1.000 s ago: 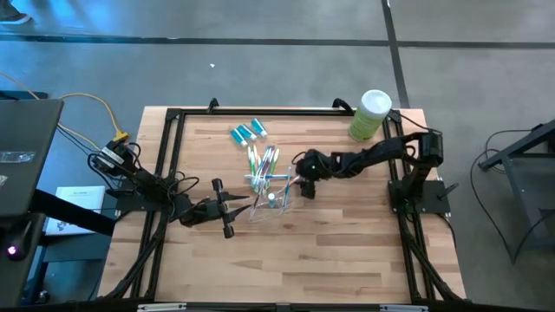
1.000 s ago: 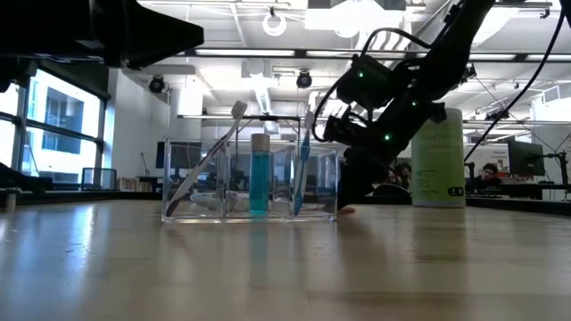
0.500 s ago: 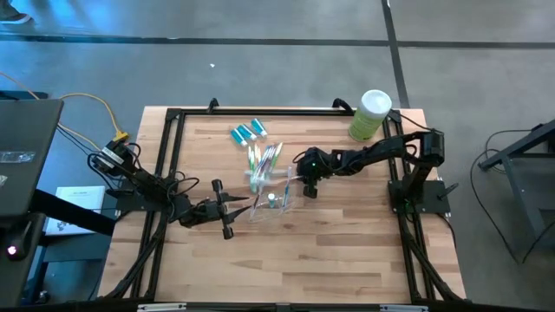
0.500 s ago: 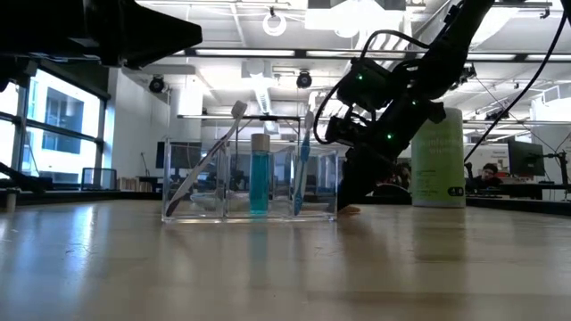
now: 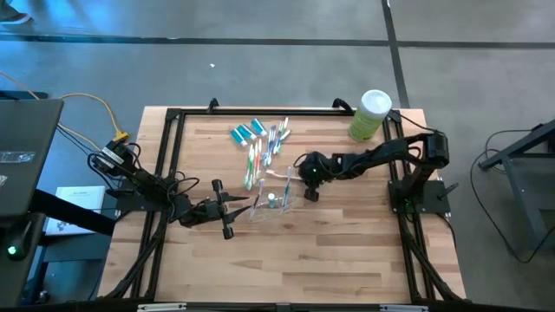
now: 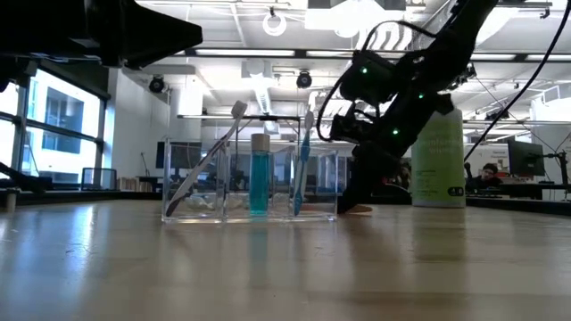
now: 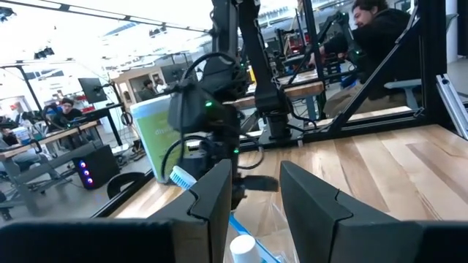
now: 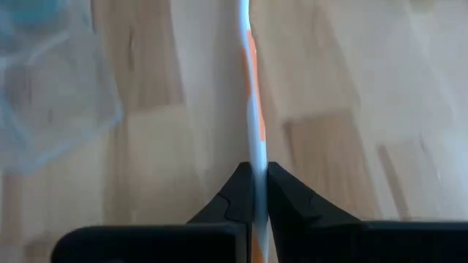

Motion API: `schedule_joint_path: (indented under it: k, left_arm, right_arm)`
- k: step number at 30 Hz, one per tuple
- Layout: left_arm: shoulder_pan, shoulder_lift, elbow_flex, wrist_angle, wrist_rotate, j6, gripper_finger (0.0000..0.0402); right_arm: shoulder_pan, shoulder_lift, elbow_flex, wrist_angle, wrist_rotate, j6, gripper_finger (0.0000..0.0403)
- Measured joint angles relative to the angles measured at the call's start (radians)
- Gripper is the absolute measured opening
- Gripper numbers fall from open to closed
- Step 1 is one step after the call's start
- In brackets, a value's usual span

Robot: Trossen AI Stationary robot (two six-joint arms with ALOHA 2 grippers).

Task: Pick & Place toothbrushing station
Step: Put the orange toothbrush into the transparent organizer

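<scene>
Pale wood table [image 5: 329, 234] with two dark robot arms and a toothbrushing set.

Right gripper [image 8: 256, 191] sits low at the table's middle, fingers pinched tight on a white-and-orange toothbrush [image 8: 253, 109]. Beside it stands a clear organiser [image 6: 250, 183] holding toothbrushes and a teal tube [image 6: 260, 178]. More toothbrushes [image 5: 260, 152] and toothpaste tubes [image 5: 247, 132] lie behind it. Left gripper [image 5: 247, 205] rests at the organiser's other side, fingers partly apart, seemingly holding nothing.

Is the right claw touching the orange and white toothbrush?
Touching. The right wrist view shows the right claw shut on the toothbrush, both fingers pressed against its thin handle with no gap.
</scene>
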Motion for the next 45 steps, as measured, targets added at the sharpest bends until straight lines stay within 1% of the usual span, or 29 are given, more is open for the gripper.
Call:
schedule_joint_path:
  k: [6, 12, 18, 21, 24, 27, 29, 33, 35, 38, 39, 45]
  left_arm:
    - [0.000, 0.000, 0.000, -0.002, 0.000, -0.041, 0.0113]
    - [0.000, 0.000, 0.000, -0.016, -0.002, -0.050, 0.0113]
    - [0.000, 0.000, 0.000, -0.014, -0.005, -0.053, 0.0113]
    - [0.000, 0.000, 0.000, -0.015, -0.005, -0.065, 0.0113]
    - [0.000, 0.000, 0.000, -0.015, -0.001, -0.076, 0.0113]
    - [0.000, 0.000, 0.000, -0.015, 0.003, -0.096, 0.0113]
    - [0.000, 0.000, 0.000, -0.015, 0.006, -0.119, 0.0113]
    - [0.000, 0.000, 0.000, -0.015, 0.007, -0.187, 0.0113]
    - [0.000, 0.000, 0.000, -0.016, 0.007, -0.226, 0.0113]
    - [-0.003, 0.000, 0.000, -0.021, 0.010, -0.285, 0.0113]
    - [-0.006, 0.000, 0.000, -0.022, 0.015, -0.303, 0.0113]
    - [-0.058, 0.000, 0.000, -0.023, 0.022, -0.325, 0.0113]
  right_arm:
    - [0.105, -0.141, -0.012, -0.227, 0.141, 0.085, 0.0015]
    - [0.228, -0.290, -0.009, -0.414, 0.373, 0.220, 0.0015]
    - [0.342, -0.423, -0.008, -0.526, 0.533, 0.344, 0.0015]
    - [0.405, -0.481, -0.007, -0.552, 0.627, 0.392, 0.0015]
    - [0.471, -0.530, -0.006, -0.536, 0.736, 0.420, 0.0015]
    - [0.545, -0.554, -0.006, -0.478, 0.831, 0.425, 0.0015]
    - [0.591, -0.554, -0.006, -0.406, 0.884, 0.398, 0.0015]
    - [0.674, -0.516, -0.004, -0.201, 0.970, 0.282, 0.0015]
    - [0.702, -0.480, -0.004, -0.094, 0.991, 0.214, 0.0015]
    - [0.712, -0.408, -0.003, 0.095, 0.980, 0.110, 0.0015]
    - [0.710, -0.380, -0.003, 0.148, 0.959, 0.076, 0.0015]
    - [0.650, -0.223, -0.004, 0.475, 0.751, -0.086, 0.0015]
